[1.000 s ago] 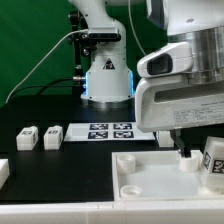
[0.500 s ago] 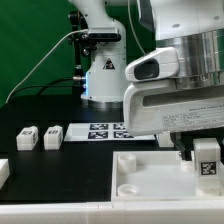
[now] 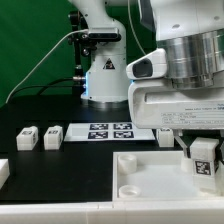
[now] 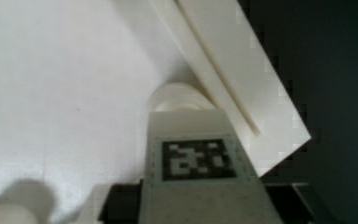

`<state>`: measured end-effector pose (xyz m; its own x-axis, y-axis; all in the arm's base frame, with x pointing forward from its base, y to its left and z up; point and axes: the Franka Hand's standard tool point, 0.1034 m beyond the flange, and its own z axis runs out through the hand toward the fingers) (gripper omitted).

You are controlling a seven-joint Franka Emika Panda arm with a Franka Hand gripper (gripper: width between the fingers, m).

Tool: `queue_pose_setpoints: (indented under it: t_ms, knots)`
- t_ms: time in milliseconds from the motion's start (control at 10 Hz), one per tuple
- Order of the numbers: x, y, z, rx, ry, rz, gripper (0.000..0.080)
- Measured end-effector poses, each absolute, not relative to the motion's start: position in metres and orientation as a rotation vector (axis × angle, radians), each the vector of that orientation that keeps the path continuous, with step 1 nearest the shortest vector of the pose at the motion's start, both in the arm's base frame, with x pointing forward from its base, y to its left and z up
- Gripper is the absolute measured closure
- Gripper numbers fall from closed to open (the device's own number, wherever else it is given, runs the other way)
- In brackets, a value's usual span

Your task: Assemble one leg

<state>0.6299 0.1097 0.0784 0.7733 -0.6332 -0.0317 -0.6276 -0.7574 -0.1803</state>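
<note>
Black table (image 3: 60,160); pincer (image 3: 203,152) gripping the leg (image 3: 204,166) above white panel (image 3: 150,176).

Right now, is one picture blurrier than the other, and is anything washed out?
Exterior view: mostly sharp; the marker board is crisp, the large white piece bright but not blown out. Wrist view: soft all over; only the marker on the leg reads, the piece behind it nearly featureless.

The arm (image 3: 185,90) hides the marker board's (image 3: 105,131) end — the leg (image 4: 195,150) (blurred) runs off the wrist view.
</note>
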Motion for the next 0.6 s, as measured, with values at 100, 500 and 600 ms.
queue_pose_setpoints:
  t_ms: [100,500,600]
  knots:
    - [0.628,0.114,0.077,-2.684,1.218,-0.019,0.0509]
    - [0.626,0.122,0.075,-2.146,1.937,0.037,0.0507]
    - [0.626,0.125,0.075,-2.039,2.037,0.064,0.0506]
